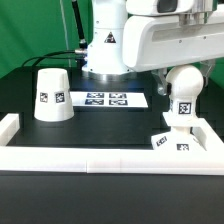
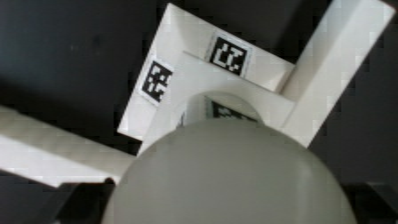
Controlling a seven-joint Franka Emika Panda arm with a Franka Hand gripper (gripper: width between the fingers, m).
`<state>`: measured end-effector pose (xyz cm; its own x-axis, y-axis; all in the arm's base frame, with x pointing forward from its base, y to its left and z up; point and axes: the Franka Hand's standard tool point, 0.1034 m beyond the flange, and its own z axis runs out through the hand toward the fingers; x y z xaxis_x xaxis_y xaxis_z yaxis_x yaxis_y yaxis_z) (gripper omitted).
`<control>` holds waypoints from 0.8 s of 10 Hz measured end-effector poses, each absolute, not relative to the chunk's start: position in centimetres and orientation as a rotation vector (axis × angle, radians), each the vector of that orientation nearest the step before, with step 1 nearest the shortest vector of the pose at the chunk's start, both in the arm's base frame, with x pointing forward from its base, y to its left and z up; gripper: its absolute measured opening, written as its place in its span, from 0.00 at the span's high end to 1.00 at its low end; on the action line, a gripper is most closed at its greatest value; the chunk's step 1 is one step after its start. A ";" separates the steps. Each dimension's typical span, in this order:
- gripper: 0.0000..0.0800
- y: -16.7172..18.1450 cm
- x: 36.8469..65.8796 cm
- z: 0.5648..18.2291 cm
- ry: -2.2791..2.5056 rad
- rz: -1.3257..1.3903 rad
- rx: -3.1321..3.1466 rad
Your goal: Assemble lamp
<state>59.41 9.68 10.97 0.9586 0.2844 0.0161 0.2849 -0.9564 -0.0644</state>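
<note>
Now bulb stands in base, shade well apart.

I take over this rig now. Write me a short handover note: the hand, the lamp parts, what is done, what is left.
Hand: holding the white ball-shaped bulb.
Flat square white base: below the bulb, at the exterior view's right.
White tapered shade: stands apart, at the exterior view's left.
Done: bulb set in the base. Left: finish screwing bulb in, then shade.
</note>
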 end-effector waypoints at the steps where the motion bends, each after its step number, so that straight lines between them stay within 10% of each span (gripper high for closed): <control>1: 0.28 9.8 59.4 11.0 -0.244 -0.004 -3.065; 8: 0.28 10.1 59.3 10.9 0.835 0.039 -2.953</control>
<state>59.31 10.09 10.92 0.8519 -0.5218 -0.0439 -0.5237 -0.8496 -0.0633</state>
